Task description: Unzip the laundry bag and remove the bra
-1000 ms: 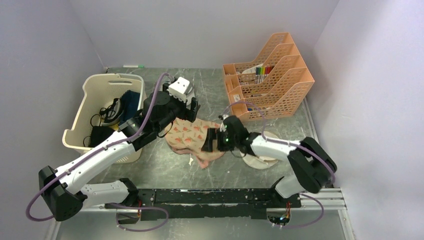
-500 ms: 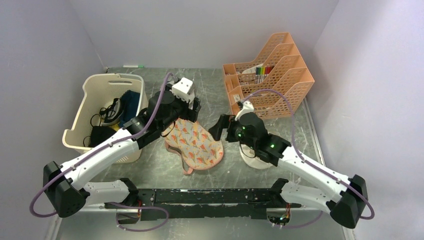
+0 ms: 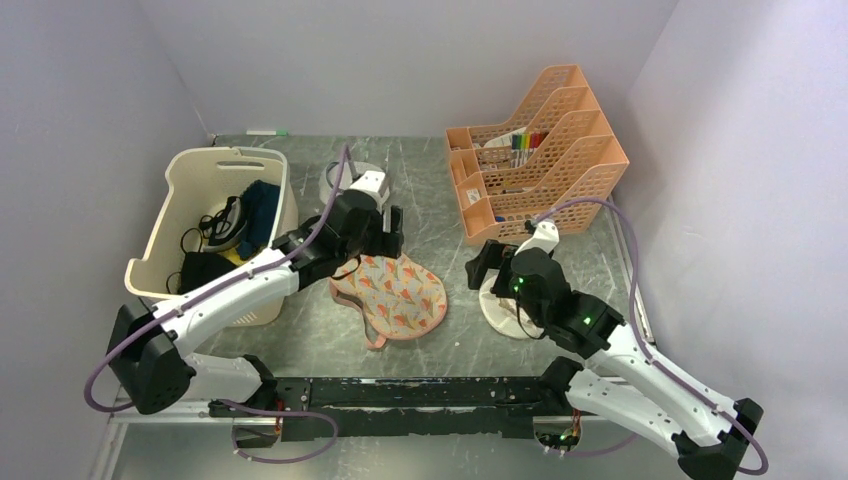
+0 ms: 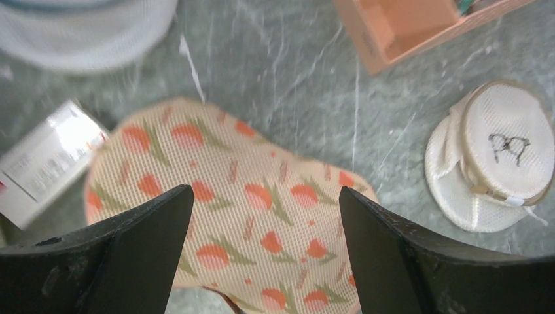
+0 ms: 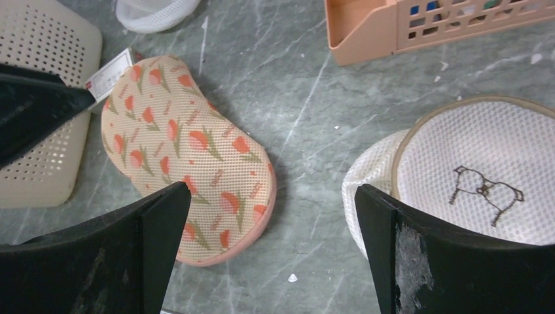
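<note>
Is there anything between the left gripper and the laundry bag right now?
Nothing visible. The left gripper hangs open right above the laundry bag, which lies flat with nothing on top of it.

Laundry bag (image 3: 395,292) looks like matte mesh cloth, white disc (image 5: 471,163) is mesh too, tabletop (image 3: 420,185) smooth marbled grey.

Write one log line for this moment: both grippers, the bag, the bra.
left gripper: open, over laundry bag | right gripper: open, empty | laundry bag: flat on table | bra: not visible
</note>
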Robot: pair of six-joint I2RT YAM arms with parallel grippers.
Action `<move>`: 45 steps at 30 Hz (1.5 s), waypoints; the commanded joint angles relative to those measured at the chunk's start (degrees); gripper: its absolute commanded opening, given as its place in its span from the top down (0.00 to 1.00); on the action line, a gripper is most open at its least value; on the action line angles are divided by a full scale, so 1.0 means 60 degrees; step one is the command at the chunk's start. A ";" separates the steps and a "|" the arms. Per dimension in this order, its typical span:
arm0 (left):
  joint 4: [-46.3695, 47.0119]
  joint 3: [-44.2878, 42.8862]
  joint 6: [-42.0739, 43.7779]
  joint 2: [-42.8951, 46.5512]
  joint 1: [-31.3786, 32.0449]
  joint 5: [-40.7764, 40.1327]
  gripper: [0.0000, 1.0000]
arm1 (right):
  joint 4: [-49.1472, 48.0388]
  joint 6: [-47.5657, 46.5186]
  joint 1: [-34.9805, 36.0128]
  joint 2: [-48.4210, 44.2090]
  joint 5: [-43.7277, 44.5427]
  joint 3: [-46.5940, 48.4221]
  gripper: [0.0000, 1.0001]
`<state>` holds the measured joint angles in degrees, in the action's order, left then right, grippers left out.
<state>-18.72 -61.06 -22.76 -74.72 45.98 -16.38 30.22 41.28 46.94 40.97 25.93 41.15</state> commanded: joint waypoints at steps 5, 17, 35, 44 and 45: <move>0.0032 0.0700 -0.2399 -0.1689 0.0044 0.0424 0.06 | 0.0271 -0.0547 -0.0014 -0.0230 0.0568 -0.0296 0.00; -0.0296 -0.2431 -0.0676 -0.6058 0.2763 -0.0709 0.06 | 0.0652 -0.0143 -0.0017 -0.1436 0.0519 -0.0304 0.00; 0.0195 0.1723 -0.2243 -0.0080 0.2725 -0.0373 0.06 | 0.0556 0.0508 -0.0012 -0.2063 0.0522 -0.0647 0.00; 0.0324 0.1765 -0.3631 -0.0742 0.1519 0.1049 0.06 | 0.0487 0.0703 -0.0015 0.1969 -0.1803 -0.0939 0.00; 0.0297 0.1729 -0.3770 -0.1054 0.1282 0.1229 0.06 | 0.0417 0.0732 -0.0004 0.2295 -0.2074 -0.1046 0.00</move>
<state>-16.12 -50.00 -39.79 -75.99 57.63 -13.52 32.53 44.14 46.89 48.88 20.01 37.32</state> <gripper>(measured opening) 0.937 0.996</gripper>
